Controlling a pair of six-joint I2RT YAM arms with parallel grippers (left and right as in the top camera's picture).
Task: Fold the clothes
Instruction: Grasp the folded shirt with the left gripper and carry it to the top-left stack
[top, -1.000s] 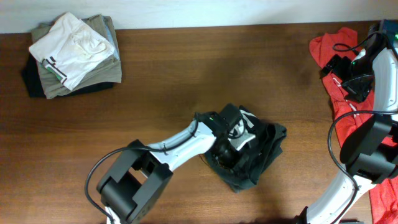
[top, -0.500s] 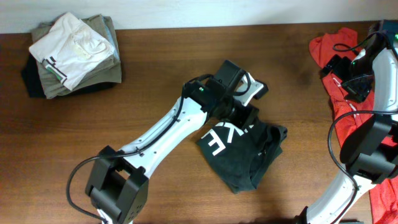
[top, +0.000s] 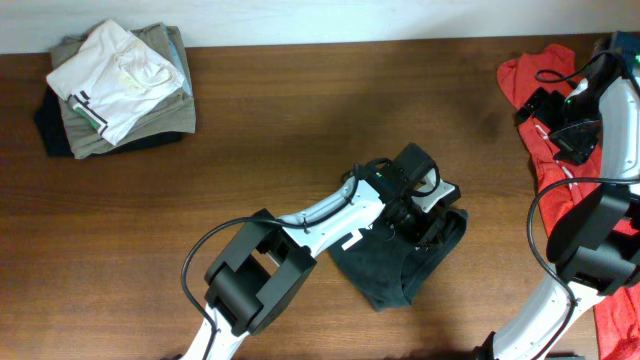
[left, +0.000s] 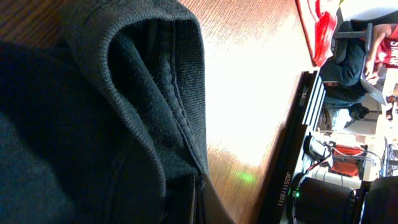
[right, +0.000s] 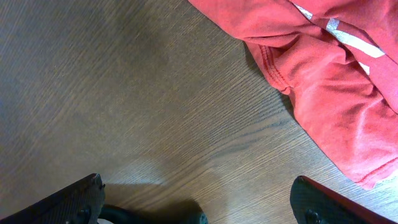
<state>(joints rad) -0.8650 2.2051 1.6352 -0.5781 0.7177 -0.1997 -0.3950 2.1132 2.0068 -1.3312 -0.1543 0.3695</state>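
Observation:
The charcoal-black T-shirt (top: 395, 260) lies crumpled on the table right of centre, with only a small white bit of lettering showing at its left edge. My left gripper (top: 425, 205) is down on the shirt's upper right part. In the left wrist view dark fabric (left: 93, 124) with a stitched hem fills the left half of the frame, and the left gripper (left: 199, 208) looks shut on a fold of it. My right gripper (right: 199, 205) is open and empty above bare wood at the far right, and also shows in the overhead view (top: 560, 115).
A red-orange shirt (top: 530, 85) lies at the far right edge, beside my right gripper, and also shows in the right wrist view (right: 329, 74). A stack of white and khaki folded garments (top: 115, 85) sits at the far left. The brown wooden table (top: 250, 170) lies between them.
My left gripper has swung across the shirt to the right onto its upper right part. The big white letters seen earlier are now mostly covered. The right arm has not moved.

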